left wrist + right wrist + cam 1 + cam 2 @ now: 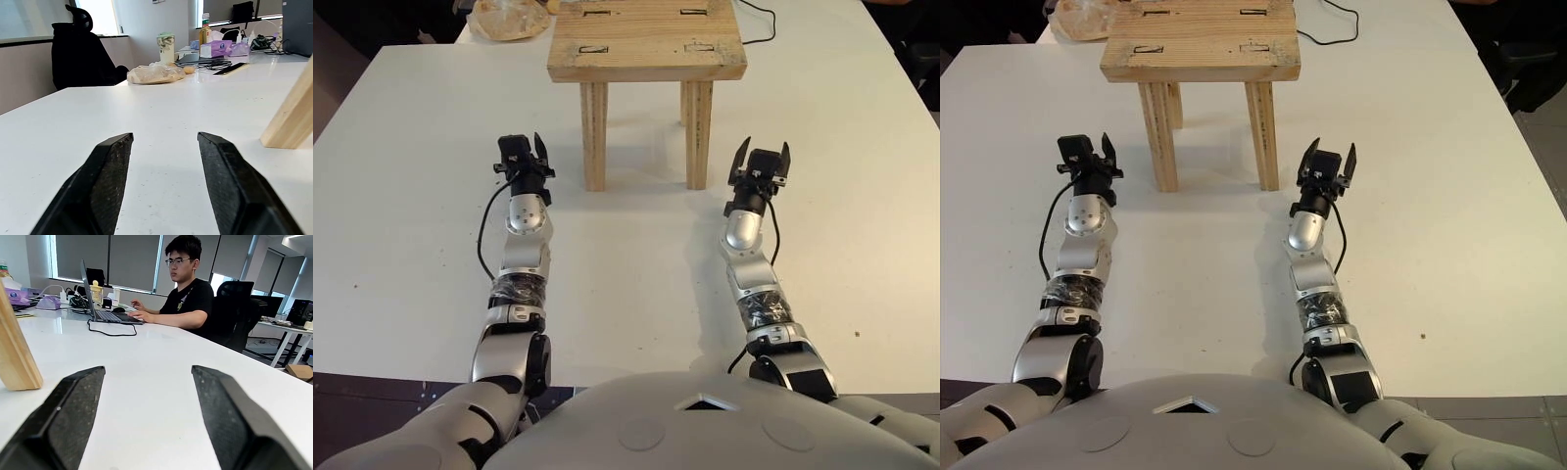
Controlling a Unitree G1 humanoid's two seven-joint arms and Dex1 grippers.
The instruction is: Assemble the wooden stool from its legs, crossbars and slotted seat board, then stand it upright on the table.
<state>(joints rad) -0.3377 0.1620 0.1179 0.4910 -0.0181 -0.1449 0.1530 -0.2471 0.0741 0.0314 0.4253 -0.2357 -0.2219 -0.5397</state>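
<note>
The white table carries the stool, standing upright with its slotted seat board on top, so the job looks finished. Both grippers lie on the stool's near side. The left gripper is outward of the left front leg and the right gripper outward of the right front leg, each about equally near. Their fingers are about half open, holding nothing. The legs splay outward. The head views give the seat's slots from above. The wrist views, low down, give each front foot flat on the tabletop.
</note>
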